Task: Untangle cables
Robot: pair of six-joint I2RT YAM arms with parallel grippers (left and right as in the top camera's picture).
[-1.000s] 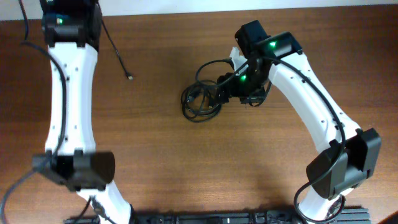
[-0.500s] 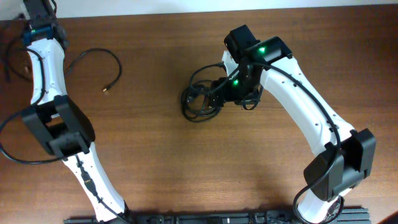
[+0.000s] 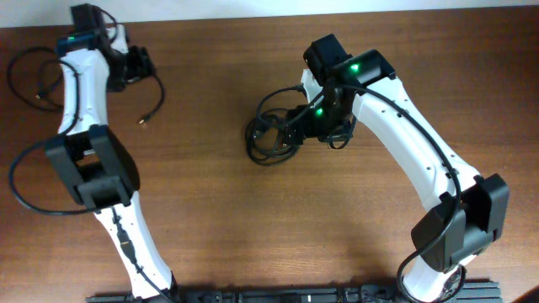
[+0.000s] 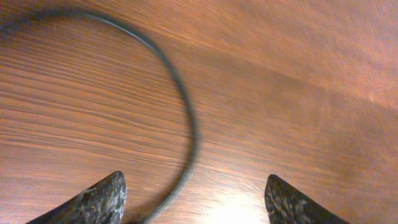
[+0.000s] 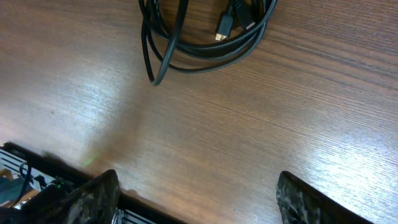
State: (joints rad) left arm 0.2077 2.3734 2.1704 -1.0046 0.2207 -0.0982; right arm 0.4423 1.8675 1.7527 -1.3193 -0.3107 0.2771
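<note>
1. table (image 3: pixel 253 219): brown wood. Everything listed below is being carried on it, and both claws are being worked low over its surface.

2. right arm (image 3: pixel 421 143): white. It is being reached from the near edge toward the middle with the elbow bent. The wrist is being pitched downward, apparently so that the heap ahead is being kept in its camera's sight.

3. left arm (image 3: pixel 80 109): white. It is being stretched out to the far left corner, and the wrist is being turned inward over a single strand.

4. tangle (image 3: pixel 271 135): black cables are being kept overlapped as one heap of loops, with a gold connector showing among them. It is lying just beyond the right claw's fingertips and is not being touched by them. Most of the task is judged to be left here.

5. loose cable (image 3: pixel 157 84): one black strand is being laid in an open curve well apart from the tangle, probably so that it is being kept free of it. It is running between the left claw's fingers.

6. right claw (image 5: pixel 205 199): it is being held wide open, with nothing being gripped. It is judged to be posed for an approach to the heap.

7. left claw (image 4: pixel 199 202): it is being held wide open. The strand is lying on the wood between its fingers and is not being pinched.

8. plug (image 3: pixel 145 119): the strand's gold tip is resting just below the left claw.
</note>
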